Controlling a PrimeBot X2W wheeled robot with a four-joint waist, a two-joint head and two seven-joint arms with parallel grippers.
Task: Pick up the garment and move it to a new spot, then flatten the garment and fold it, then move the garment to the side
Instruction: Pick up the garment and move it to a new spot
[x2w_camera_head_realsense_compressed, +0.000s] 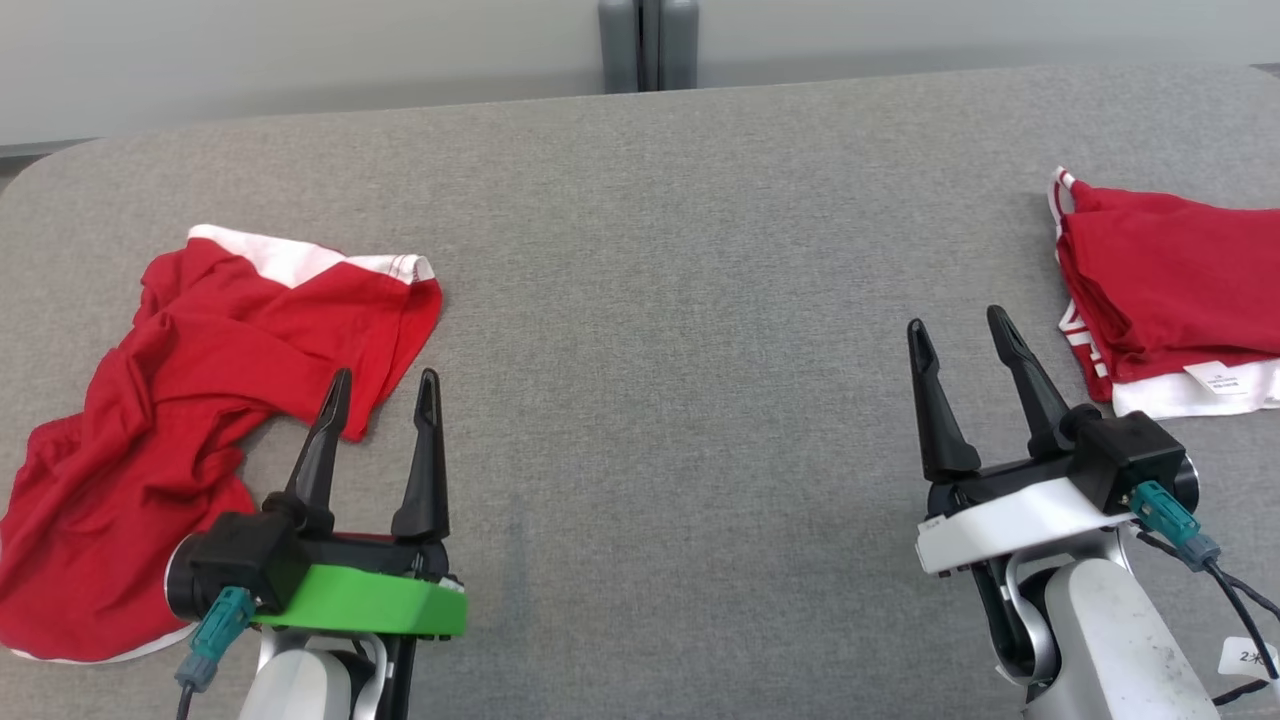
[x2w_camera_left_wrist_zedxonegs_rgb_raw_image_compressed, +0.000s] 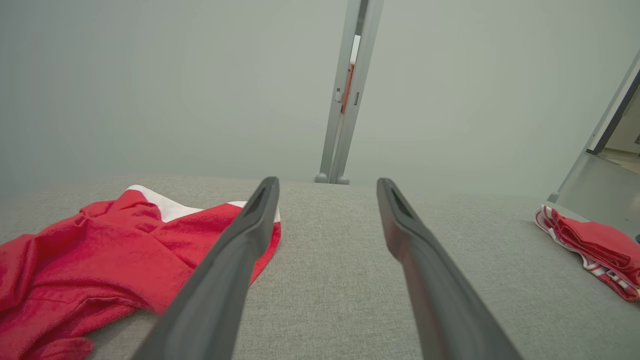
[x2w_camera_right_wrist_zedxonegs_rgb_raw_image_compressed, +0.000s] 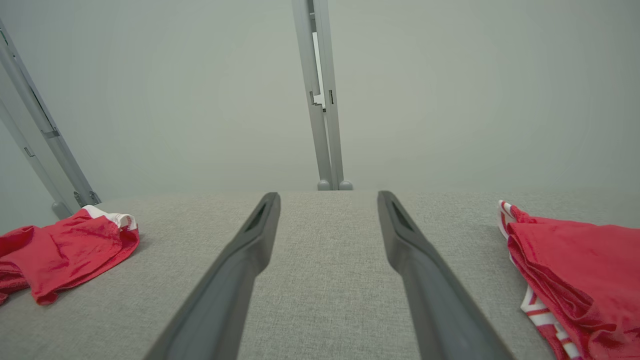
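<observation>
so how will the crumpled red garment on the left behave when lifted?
Likely floppy: the crumpled red garment lies in soft folds, so it should drape. Probably light; the fabric looks thin. Pushed, it would likely bunch on the grey cloth surface, not slide.

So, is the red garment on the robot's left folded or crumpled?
Crumpled: the red garment lies bunched in irregular wrinkles and overlapping creases on the grey surface, its edges uneven.

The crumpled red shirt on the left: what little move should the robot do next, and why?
Probably lower the left gripper a little to its left onto the crumpled red garment and pinch an edge. Its jaws stand open and empty, and the garment lies bunched, not yet flattened, by its fingertips on the grey table.
</observation>
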